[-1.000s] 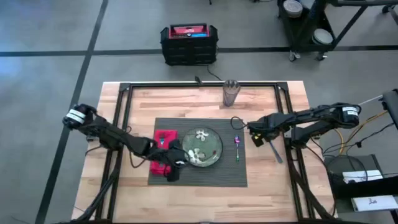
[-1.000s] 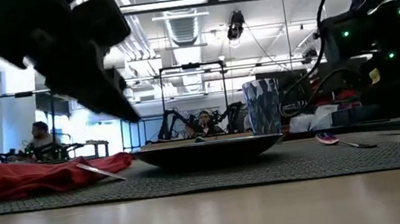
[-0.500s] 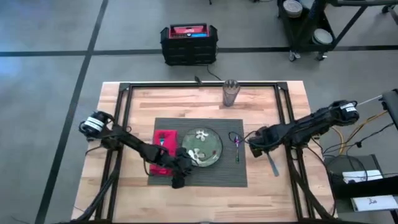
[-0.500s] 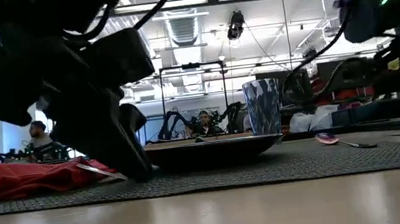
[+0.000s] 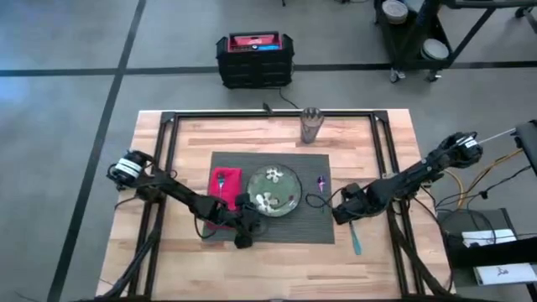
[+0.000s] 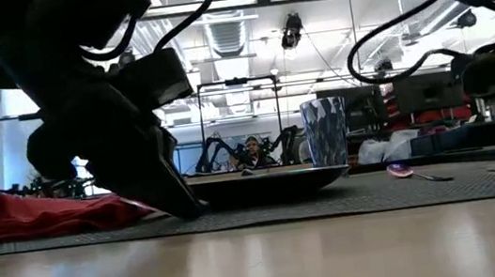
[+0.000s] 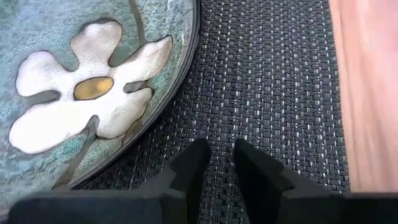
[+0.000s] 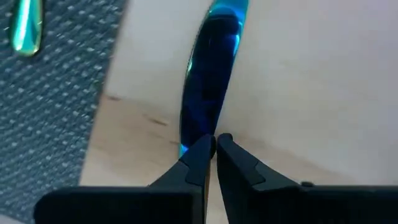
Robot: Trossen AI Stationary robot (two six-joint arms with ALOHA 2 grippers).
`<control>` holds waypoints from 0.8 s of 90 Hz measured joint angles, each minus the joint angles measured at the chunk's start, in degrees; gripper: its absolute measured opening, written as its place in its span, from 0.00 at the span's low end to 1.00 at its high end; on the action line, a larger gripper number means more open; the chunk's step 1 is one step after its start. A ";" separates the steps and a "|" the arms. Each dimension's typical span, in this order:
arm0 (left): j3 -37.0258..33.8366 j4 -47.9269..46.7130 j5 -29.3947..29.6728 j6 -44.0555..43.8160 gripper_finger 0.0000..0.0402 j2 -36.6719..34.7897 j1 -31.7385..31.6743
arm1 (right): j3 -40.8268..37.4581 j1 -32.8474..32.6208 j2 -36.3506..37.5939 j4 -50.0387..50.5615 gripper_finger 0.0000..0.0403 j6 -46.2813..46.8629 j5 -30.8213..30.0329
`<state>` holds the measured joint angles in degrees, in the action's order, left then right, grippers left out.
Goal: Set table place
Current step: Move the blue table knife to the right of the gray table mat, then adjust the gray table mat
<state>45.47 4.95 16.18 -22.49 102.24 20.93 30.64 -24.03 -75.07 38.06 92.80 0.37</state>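
Two grippers are down at table height. The right gripper (image 8: 211,146) sits on the bare wood of the table (image 5: 386,134) just off the right edge of the placemat (image 5: 310,231), its fingers pinched together on the near end of a blue utensil (image 8: 211,81) that lies flat on the planks and points away from it. In the high view the same utensil (image 5: 355,239) shows as a thin blue strip beside the mat, apart from the purple spoon (image 5: 320,182) that lies on the mat right of the plate (image 5: 273,191).

The left gripper (image 7: 216,158) rests on the mat by the front rim of the plate — fingers nearly closed, a narrow gap between them, holding nothing. The red napkin (image 5: 225,180) lies left of the plate, and the glass (image 5: 310,124) stands well back near the far edge.

The blue utensil looks thin, stiff, light and glossy, so it will likely slip or pivot in a tip-pinch. A hold nearer its middle would probably balance it better — though lying flat on wood it offers little edge to get under. The plate is likely heavy and breakable, so the spoon and blue piece should go down beside it without knocking its rim.
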 joint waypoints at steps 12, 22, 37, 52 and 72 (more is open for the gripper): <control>-0.06 -0.52 -0.01 -0.59 0.19 -0.30 -0.02 | 2.44 -0.09 0.81 3.39 0.03 -3.00 -2.53; -0.26 -1.65 0.02 -0.74 0.19 -1.44 -0.03 | 6.31 -0.01 2.44 4.13 0.03 -6.93 -8.06; -0.39 -2.33 -0.16 -0.91 0.19 -2.62 -0.04 | 8.15 -1.49 1.32 -10.79 0.03 -18.02 -10.55; -0.39 -2.62 -0.19 -0.95 0.19 -2.63 -0.02 | 7.89 -2.68 -6.74 -24.82 0.03 -24.52 -10.32; -0.26 -4.77 -0.47 -2.85 0.19 -2.79 0.35 | 10.53 -2.63 -17.81 -25.66 0.03 -28.03 -7.49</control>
<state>45.21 0.18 15.70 -25.34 99.45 21.28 41.17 -26.67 -92.88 12.40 64.77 -7.12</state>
